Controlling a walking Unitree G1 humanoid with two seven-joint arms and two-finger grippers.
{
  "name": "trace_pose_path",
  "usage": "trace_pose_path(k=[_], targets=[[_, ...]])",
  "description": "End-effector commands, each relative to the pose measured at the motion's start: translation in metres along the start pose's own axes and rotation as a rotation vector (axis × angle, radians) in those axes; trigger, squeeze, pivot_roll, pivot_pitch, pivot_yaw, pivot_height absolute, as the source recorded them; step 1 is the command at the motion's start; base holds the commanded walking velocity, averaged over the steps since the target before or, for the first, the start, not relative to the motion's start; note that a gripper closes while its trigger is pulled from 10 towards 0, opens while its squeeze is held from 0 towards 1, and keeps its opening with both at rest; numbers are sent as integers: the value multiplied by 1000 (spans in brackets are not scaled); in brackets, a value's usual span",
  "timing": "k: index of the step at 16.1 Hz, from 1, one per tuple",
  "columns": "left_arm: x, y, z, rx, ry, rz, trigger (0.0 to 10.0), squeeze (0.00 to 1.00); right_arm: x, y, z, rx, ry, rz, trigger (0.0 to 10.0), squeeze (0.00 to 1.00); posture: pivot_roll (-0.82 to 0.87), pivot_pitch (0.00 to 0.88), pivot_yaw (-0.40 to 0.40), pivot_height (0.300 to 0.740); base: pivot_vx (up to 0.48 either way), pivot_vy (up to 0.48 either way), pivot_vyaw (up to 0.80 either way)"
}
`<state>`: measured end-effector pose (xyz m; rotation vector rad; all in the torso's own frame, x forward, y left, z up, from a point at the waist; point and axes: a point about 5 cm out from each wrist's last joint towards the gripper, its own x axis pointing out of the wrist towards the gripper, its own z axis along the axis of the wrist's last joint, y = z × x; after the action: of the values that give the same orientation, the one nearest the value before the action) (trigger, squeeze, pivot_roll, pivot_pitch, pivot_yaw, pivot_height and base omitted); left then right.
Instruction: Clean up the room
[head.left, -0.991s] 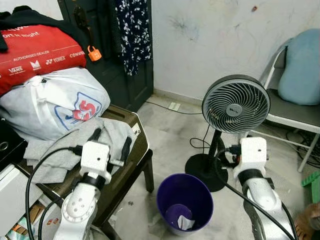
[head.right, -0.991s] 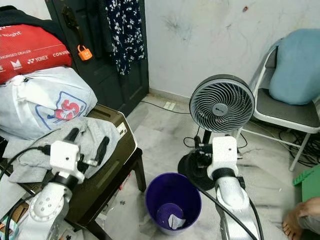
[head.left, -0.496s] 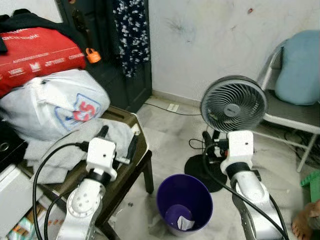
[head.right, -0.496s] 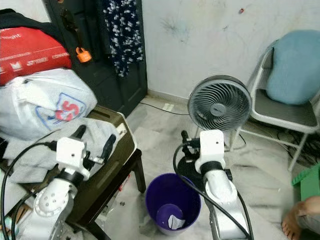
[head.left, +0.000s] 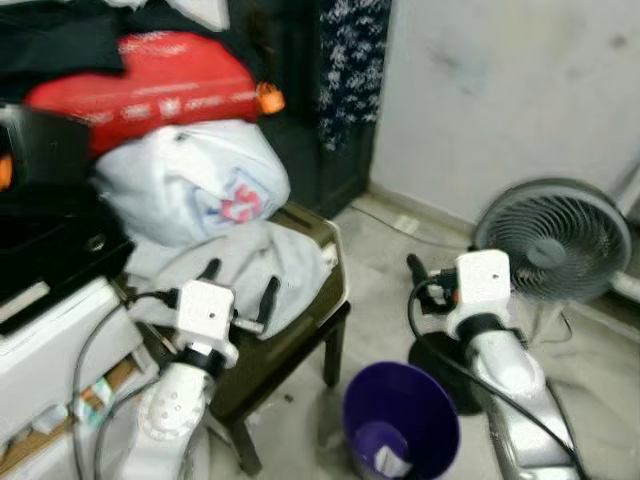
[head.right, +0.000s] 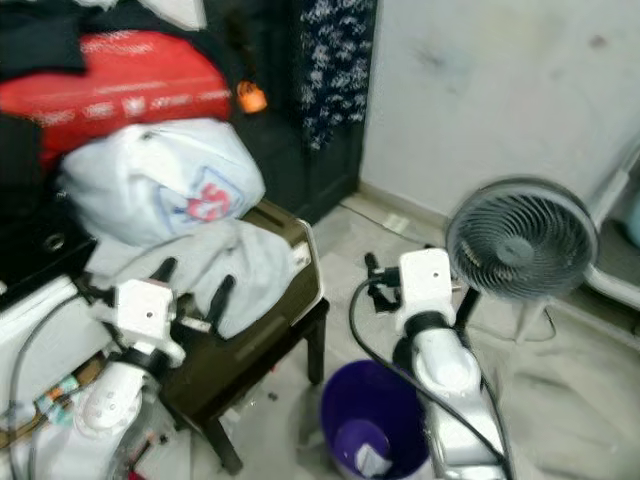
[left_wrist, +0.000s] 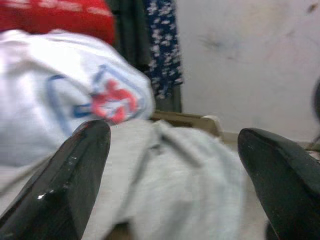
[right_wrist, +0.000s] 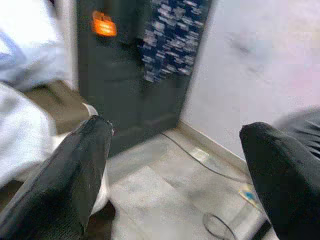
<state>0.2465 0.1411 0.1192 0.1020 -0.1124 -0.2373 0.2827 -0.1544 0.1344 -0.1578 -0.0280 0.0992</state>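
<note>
A grey cloth (head.left: 262, 262) lies crumpled on a dark stool (head.left: 322, 300), in front of a white bag with a red and blue logo (head.left: 190, 182). My left gripper (head.left: 238, 283) hovers open just over the near edge of the cloth; in the left wrist view the grey cloth (left_wrist: 190, 185) fills the gap between the black fingers (left_wrist: 70, 175). My right gripper (head.left: 428, 283) stands open and empty above the floor between the stool and the fan (head.left: 553, 240), just beyond the purple bin (head.left: 400, 420). It faces the dark door (right_wrist: 125, 75).
A red bag (head.left: 140, 85) and dark clothes pile up behind the white bag. A floral garment (head.left: 350, 60) hangs on the door. A white scrap (head.left: 390, 462) lies in the bin. White boxes (head.left: 50, 350) stand at the left. The picture is blurred.
The camera has swung left, shifting the scene rightward. My right gripper has come left from in front of the fan toward the stool. The left gripper stays over the grey cloth.
</note>
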Motion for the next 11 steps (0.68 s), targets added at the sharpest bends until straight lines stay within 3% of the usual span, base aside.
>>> trace_pose_path(k=[1, 11], targets=[[3, 1, 2, 12, -12, 3, 10000, 0, 1, -4, -1, 1, 5, -14, 10000, 0, -41, 0, 9, 740, 0, 0, 800], [4, 2, 3, 27, -16, -1, 10000, 0, -2, -4, -4, -10, 13, -17, 10000, 0, -43, 0, 11, 740, 0, 0, 800]])
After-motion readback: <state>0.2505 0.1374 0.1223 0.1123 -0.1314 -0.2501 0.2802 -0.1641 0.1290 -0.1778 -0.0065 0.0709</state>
